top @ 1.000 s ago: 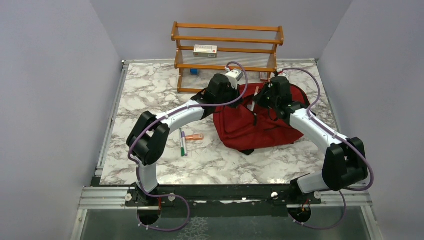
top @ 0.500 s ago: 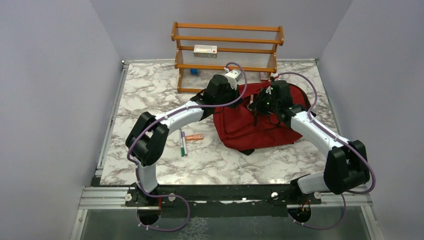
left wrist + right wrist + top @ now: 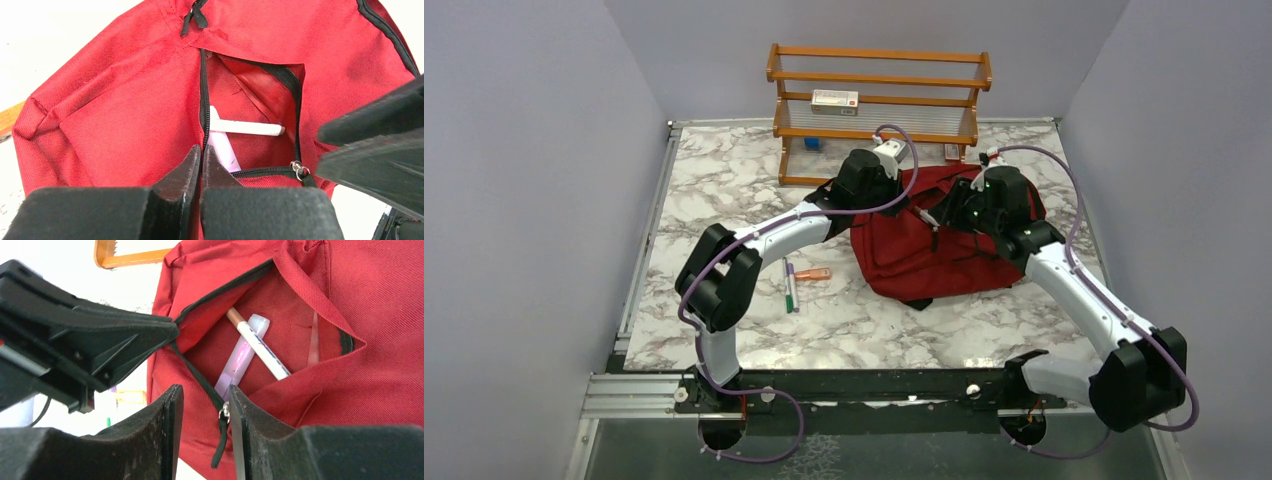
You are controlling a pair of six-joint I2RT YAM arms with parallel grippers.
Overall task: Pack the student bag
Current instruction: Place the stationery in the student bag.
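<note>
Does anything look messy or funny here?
A little. In the unzipped pocket of the student bag a white pen lies crooked across a lilac marker, and loose pens lie on the table left of it.

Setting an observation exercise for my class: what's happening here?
Two robot arms are packing a student bag. The left gripper is shut on the front pocket's edge, holding it open. The right gripper, jaws apart, sits at the zipper pull. A white pen and purple marker lie inside; other pens lie outside.

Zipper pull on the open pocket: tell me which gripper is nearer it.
Right. The right gripper straddles the zipper pull, jaws apart; the left gripper pinches the student bag at the pocket edge, farther along.
</note>
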